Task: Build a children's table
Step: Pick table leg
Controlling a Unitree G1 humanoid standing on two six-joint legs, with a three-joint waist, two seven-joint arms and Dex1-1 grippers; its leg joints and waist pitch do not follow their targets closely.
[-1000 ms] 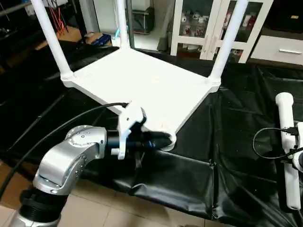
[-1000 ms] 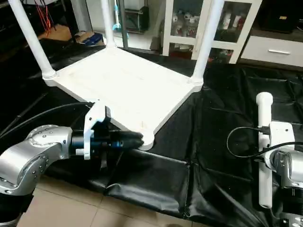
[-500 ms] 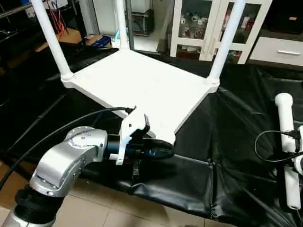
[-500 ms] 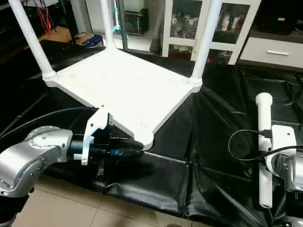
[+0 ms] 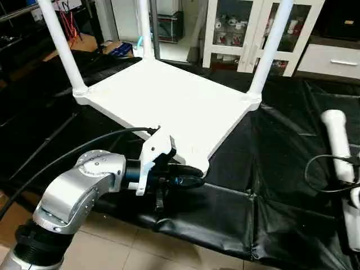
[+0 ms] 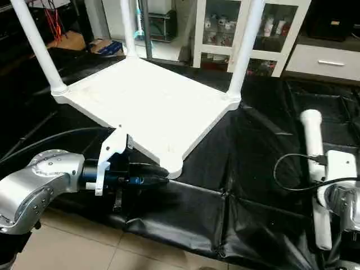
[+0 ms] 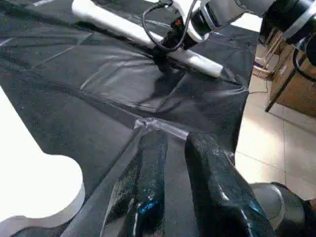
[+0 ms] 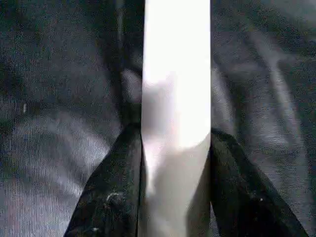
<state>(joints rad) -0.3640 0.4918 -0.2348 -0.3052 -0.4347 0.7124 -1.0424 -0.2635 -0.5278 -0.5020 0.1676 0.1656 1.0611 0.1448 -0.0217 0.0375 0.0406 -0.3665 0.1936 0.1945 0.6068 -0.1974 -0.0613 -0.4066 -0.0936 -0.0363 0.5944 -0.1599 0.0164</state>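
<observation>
The children's table lies upside down on black cloth, its white tabletop [image 5: 169, 101] carrying three upright white legs [image 5: 59, 45] at its far and side corners. The near corner [image 5: 203, 164] has no leg in it. My left gripper [image 5: 198, 179] hovers just below and in front of that corner; its black fingers [image 7: 148, 153] stand a narrow gap apart with nothing between them. A loose white leg [image 6: 311, 140] lies on the cloth at the right. My right gripper [image 8: 175, 136] is shut on it, fingers [image 8: 123, 168] pressed to both sides of the tube.
Black cloth [image 5: 270, 169] covers the work surface, and its front edge drops to a tiled floor [image 5: 112, 247]. A black cable [image 6: 292, 169] loops beside the right wrist. A white glass-door cabinet [image 5: 242, 28] and a drawer unit [image 5: 332, 56] stand behind.
My right gripper's fingers have closed onto the loose leg, whose far end has swung slightly left. The left gripper has sunk a little below the tabletop's near corner.
</observation>
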